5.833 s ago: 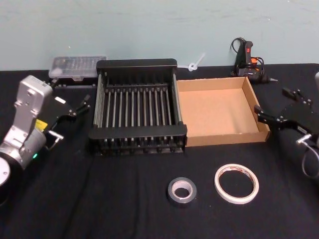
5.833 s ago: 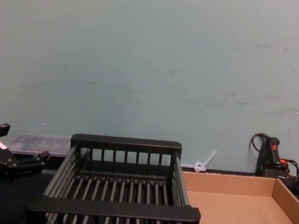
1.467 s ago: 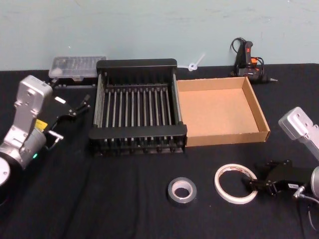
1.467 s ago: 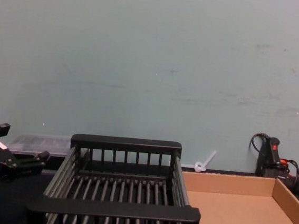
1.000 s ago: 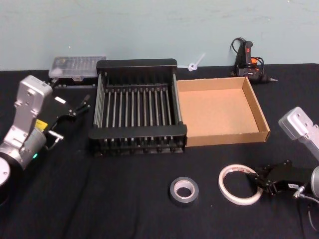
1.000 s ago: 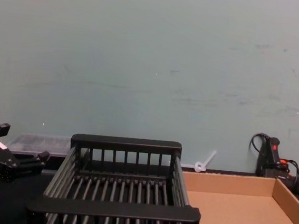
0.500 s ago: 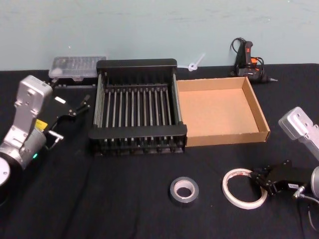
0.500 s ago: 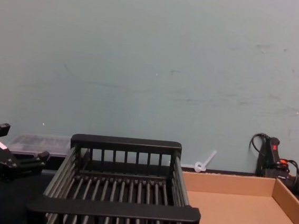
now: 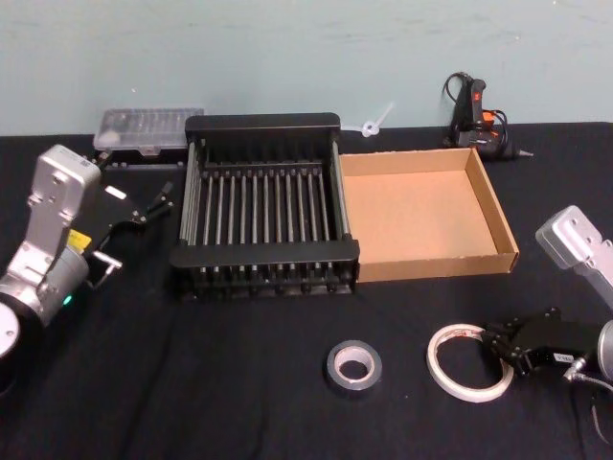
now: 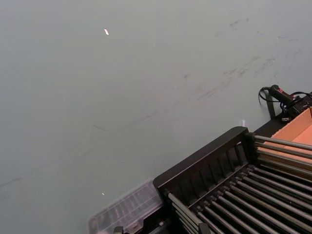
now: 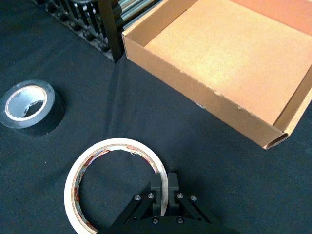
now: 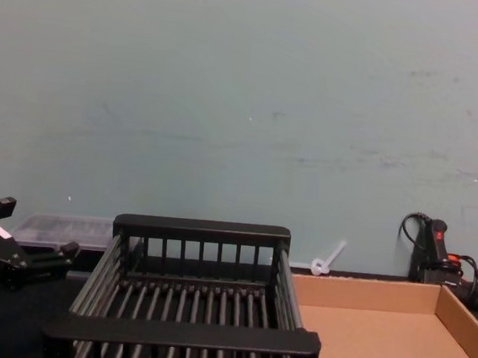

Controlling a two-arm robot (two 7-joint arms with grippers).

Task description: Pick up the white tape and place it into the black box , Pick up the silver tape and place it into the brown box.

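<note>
My right gripper [image 11: 164, 191] pinches the white tape's [image 9: 469, 361] wall, right of the silver tape [image 9: 352, 367]. I should lift straight, keeping it level, toward the black box [image 9: 263, 125].

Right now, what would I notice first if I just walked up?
Probably the right gripper pinching the rim of the flat white tape roll at the table's near right. Behind stand the black slatted crate and, on its right, the shallow brown cardboard box; the grey-silver tape roll lies in front.
</note>
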